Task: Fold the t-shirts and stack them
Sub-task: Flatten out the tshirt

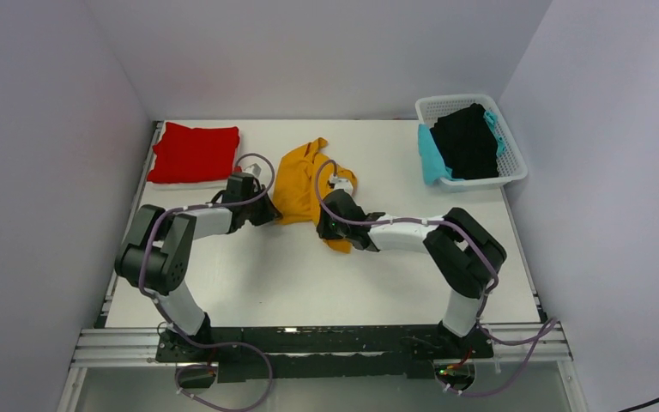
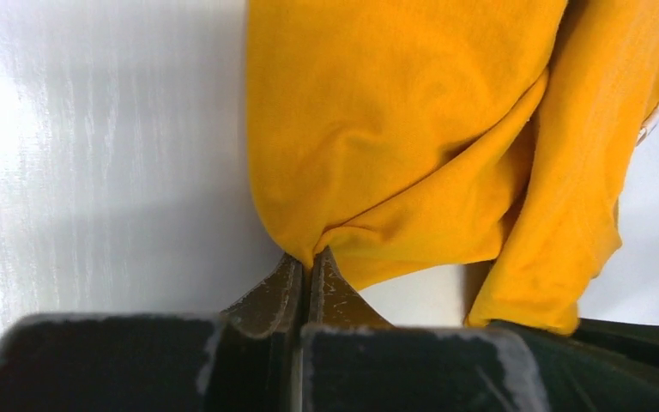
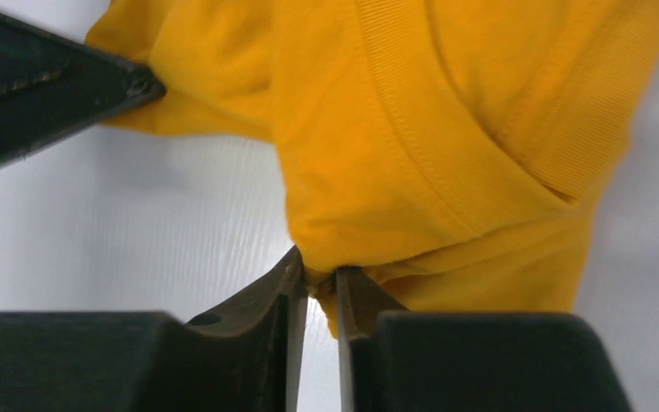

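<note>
A crumpled yellow t-shirt [image 1: 296, 184] lies mid-table between my two grippers. My left gripper [image 1: 268, 213] is shut on its near left edge; the left wrist view shows the jaws [image 2: 311, 262] pinching the yellow cloth [image 2: 395, 129]. My right gripper [image 1: 330, 227] is closing on the shirt's near right edge; the right wrist view shows the jaws [image 3: 319, 276] nipping a fold of the shirt [image 3: 412, 137] near the ribbed collar. A folded red t-shirt [image 1: 193, 153] lies at the far left. A black t-shirt [image 1: 465, 142] and a turquoise one [image 1: 430, 159] sit in the basket.
A white laundry basket [image 1: 515, 163] stands at the far right corner. The left gripper's finger [image 3: 43, 86] shows at the upper left of the right wrist view. White tabletop [image 1: 309, 283] spreads between the shirt and the arm bases.
</note>
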You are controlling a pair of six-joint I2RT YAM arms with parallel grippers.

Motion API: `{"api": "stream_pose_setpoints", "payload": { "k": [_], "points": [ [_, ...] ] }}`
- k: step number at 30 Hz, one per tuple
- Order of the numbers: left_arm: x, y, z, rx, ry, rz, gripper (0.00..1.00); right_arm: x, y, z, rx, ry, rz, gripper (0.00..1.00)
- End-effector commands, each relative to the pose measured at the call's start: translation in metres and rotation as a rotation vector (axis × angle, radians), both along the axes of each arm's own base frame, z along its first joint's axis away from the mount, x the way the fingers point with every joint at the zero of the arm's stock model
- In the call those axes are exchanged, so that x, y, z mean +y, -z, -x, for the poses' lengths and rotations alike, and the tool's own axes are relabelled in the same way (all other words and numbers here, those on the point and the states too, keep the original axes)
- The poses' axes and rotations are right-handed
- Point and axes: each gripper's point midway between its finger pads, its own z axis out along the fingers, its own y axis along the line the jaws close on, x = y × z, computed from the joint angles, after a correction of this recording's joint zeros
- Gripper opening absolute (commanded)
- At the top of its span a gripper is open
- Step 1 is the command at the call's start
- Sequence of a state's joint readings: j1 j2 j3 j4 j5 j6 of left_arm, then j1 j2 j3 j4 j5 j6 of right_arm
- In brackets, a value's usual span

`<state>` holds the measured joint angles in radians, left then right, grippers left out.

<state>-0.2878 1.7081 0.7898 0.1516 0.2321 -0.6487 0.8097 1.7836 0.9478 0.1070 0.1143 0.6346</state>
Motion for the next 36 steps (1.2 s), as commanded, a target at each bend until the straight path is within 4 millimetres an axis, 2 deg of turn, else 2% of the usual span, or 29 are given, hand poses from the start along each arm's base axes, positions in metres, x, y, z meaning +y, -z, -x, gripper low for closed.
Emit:
{"api": "stream_pose_setpoints", "payload": {
  "k": [1, 2, 3, 7, 10, 13, 14, 15, 20, 25, 29, 32, 34, 36],
  "points": [
    [0.009, -0.022, -0.009, -0.1, -0.017, -0.048, 0.0, -0.018, -0.041, -0.03, -0.16, 0.177, -0.025, 0.11],
    [0.012, -0.027, -0.008, -0.119, -0.028, -0.059, 0.0, -0.024, -0.05, -0.031, -0.191, 0.196, -0.032, 0.03],
    [0.016, -0.033, -0.007, -0.14, -0.038, -0.07, 0.0, -0.032, -0.057, -0.032, -0.219, 0.216, -0.035, 0.0],
    [0.027, -0.055, 0.0, -0.186, -0.071, -0.095, 0.0, -0.058, -0.094, -0.031, -0.291, 0.237, -0.076, 0.0],
    [0.037, -0.081, 0.004, -0.251, -0.101, -0.111, 0.0, -0.087, -0.122, -0.032, -0.336, 0.27, -0.093, 0.0],
    [0.049, -0.123, 0.009, -0.353, -0.138, -0.128, 0.0, -0.116, -0.169, -0.032, -0.406, 0.292, -0.142, 0.0],
    [0.054, -0.142, 0.011, -0.4, -0.158, -0.134, 0.0, -0.124, -0.182, -0.03, -0.418, 0.287, -0.151, 0.0],
    [0.059, -0.17, 0.015, -0.474, -0.176, -0.128, 0.0, -0.131, -0.196, -0.028, -0.441, 0.278, -0.16, 0.0],
    [0.09, -0.262, 0.05, -0.695, -0.285, -0.118, 0.0, -0.151, -0.272, -0.006, -0.563, 0.236, -0.193, 0.0],
    [0.124, -0.336, 0.095, -0.888, -0.402, -0.119, 0.0, -0.18, -0.338, 0.02, -0.695, 0.266, -0.213, 0.0],
    [0.134, -0.383, 0.132, -1.008, -0.408, -0.091, 0.0, -0.187, -0.389, 0.047, -0.797, 0.213, -0.272, 0.0],
    [0.14, -0.412, 0.153, -1.099, -0.423, -0.055, 0.0, -0.187, -0.42, 0.064, -0.86, 0.163, -0.312, 0.0],
    [0.142, -0.425, 0.155, -1.145, -0.437, -0.041, 0.0, -0.19, -0.429, 0.064, -0.885, 0.166, -0.308, 0.0],
    [0.14, -0.431, 0.147, -1.155, -0.431, -0.053, 0.0, -0.192, -0.429, 0.054, -0.89, 0.197, -0.273, 0.0]
  ]
}}
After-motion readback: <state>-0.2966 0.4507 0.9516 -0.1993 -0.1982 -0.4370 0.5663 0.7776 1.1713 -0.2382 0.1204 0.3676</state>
